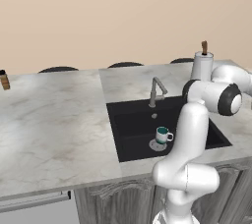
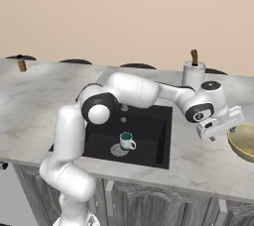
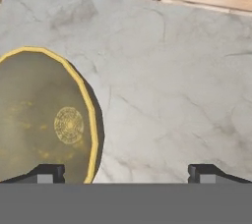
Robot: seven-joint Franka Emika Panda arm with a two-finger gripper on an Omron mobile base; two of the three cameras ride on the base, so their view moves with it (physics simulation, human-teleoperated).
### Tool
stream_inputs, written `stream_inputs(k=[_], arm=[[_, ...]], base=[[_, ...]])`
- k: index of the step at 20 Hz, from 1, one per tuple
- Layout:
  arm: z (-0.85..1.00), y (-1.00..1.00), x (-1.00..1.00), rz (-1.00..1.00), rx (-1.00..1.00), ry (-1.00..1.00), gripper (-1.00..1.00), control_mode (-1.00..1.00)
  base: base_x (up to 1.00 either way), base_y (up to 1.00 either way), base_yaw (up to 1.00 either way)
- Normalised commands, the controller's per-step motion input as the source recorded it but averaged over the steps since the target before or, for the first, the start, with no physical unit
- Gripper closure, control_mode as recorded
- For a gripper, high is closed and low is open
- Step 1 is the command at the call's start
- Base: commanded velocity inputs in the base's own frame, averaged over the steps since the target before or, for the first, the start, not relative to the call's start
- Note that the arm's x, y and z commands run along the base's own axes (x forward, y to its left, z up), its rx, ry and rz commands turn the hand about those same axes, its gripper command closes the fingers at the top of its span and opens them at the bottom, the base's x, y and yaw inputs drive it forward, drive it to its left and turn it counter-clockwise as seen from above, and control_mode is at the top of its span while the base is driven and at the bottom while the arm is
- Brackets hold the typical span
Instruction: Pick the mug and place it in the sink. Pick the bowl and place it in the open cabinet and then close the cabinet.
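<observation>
Standing at the back of the counter: a white jug (image 2: 192,74).

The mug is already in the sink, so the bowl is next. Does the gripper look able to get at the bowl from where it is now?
Probably yes. The gripper hangs beside the bowl, jaws open, with bare counter around and nothing between them.

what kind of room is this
Most likely a rendered kitchen: a marble-look counter holds a black sink with a grey faucet, a mug sits in the basin, and grey cabinet fronts run below.
</observation>
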Motion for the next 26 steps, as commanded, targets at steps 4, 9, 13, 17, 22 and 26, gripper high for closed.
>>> stream_inputs(k=[4, 9, 13, 17, 22, 26], arm=[[-0.12, -0.28, 0.07, 0.0, 0.01, 0.0, -1.0, -1.0], [-0.09, -0.3, 0.07, 0.0, 0.05, 0.0, -1.0, -1.0], [-0.12, -0.21, 0.02, 0.0, 0.08, 0.0, -1.0, -1.0], [-0.14, -0.16, 0.0, 0.0, 0.09, 0.0, -1.0, -1.0], [-0.16, -0.2, 0.03, 0.0, 0.08, 0.0, -1.0, -1.0], [-0.21, -0.04, 0.16, 0.0, 0.03, 0.0, -1.0, -1.0]], base=[[0.0, 0.0, 0.0], [0.0, 0.0, 0.0], [0.0, 0.0, 0.0], [0.0, 0.0, 0.0], [0.0, 0.0, 0.0], [0.0, 0.0, 0.0]])
